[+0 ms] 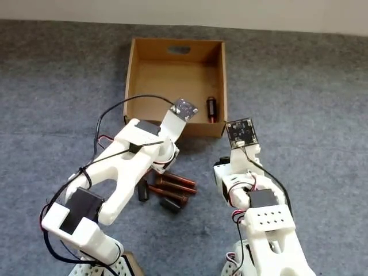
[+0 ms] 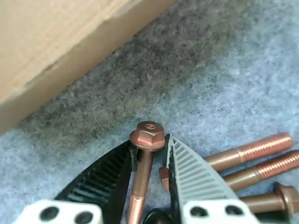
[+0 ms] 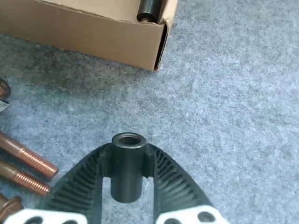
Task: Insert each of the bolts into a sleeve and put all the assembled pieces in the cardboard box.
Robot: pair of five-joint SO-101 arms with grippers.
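**Gripped: bolt [image 2: 140, 186], sleeve [image 3: 126, 172]**

High: cardboard box [image 1: 131, 80] sat at bench's [image 1: 322, 86] 12 o'clock, assembled piece [image 1: 211, 108] in its 4 o'clock corner.
Left wrist: left fingers [image 2: 191, 172] pinched the bolt.
Right wrist: right fingers [image 3: 173, 186] pinched the sleeve.

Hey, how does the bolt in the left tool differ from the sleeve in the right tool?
The bolt is copper-coloured; the sleeve is black. The bolt is slim with a flanged hex head; the sleeve is a short, thick tube with an open bore. Both are clamped, the bolt in the left tool, the sleeve in the right tool.
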